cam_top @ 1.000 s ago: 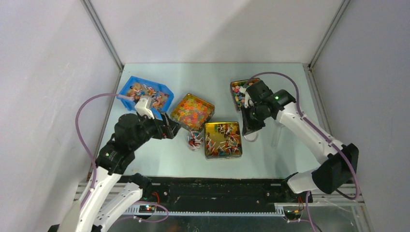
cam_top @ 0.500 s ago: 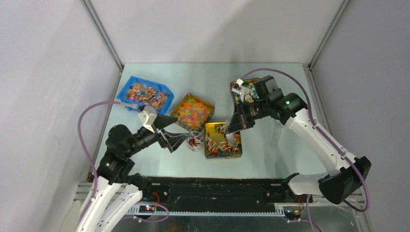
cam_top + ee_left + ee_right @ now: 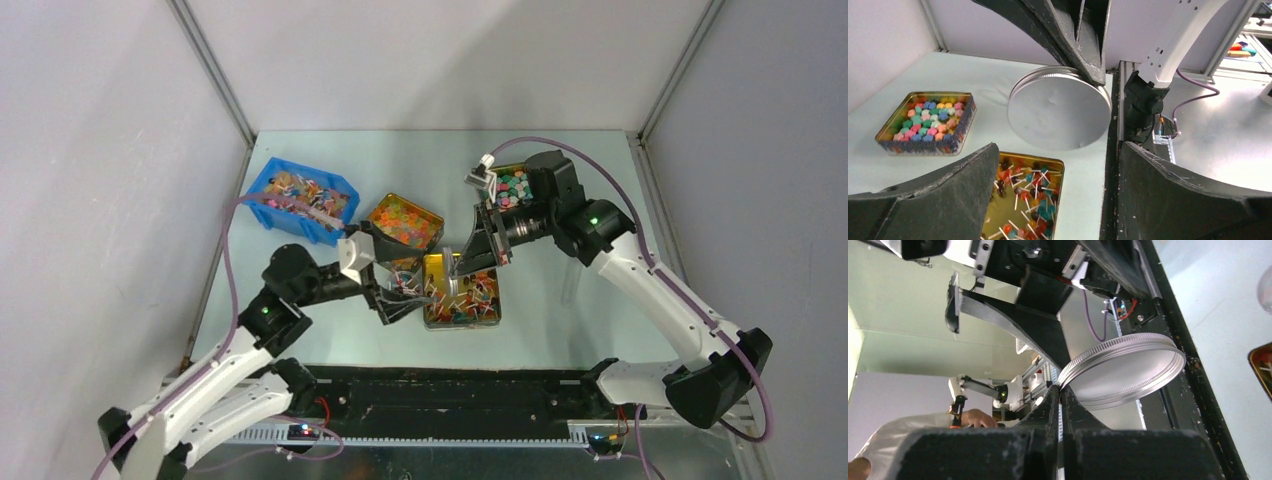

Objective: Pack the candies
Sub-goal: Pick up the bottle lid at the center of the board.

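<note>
The candies are small lollipops with white sticks, piled in a gold tin at the table's middle. More of them fill a small clear jar, which is partly hidden by my left arm. My left gripper is open wide, and its fingers point at the lid from the left. A round silver lid hangs tilted over the gold tin's left edge. My right gripper is shut on the lid's rim, with its tips just right of my left gripper.
A blue bin of mixed sweets stands at the back left. A gold tin of orange sweets sits behind the jar. Another tin of pastel sweets stands behind my right wrist. The table's black front rail is close.
My left arm has swung right from the blue bin toward the lid, with its jaws staying wide open. My right arm has carried the lid up and left, from beside the gold tin to above it.
</note>
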Robot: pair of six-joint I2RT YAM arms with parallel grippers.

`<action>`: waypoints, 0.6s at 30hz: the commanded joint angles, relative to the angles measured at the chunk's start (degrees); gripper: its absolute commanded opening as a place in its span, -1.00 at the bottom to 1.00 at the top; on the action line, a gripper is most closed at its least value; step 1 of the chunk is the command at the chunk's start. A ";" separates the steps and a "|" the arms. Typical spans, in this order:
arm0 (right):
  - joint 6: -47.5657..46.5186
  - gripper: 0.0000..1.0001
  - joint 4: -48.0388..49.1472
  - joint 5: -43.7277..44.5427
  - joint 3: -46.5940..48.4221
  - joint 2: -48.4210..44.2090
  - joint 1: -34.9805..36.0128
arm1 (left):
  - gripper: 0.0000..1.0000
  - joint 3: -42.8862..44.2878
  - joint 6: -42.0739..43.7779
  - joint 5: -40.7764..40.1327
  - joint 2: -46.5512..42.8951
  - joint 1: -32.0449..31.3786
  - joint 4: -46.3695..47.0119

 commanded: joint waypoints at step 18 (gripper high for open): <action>3.60 -1.00 6.34 -5.00 0.07 -0.31 2.12 | 1.00 0.98 7.52 -4.34 7.42 -8.46 14.21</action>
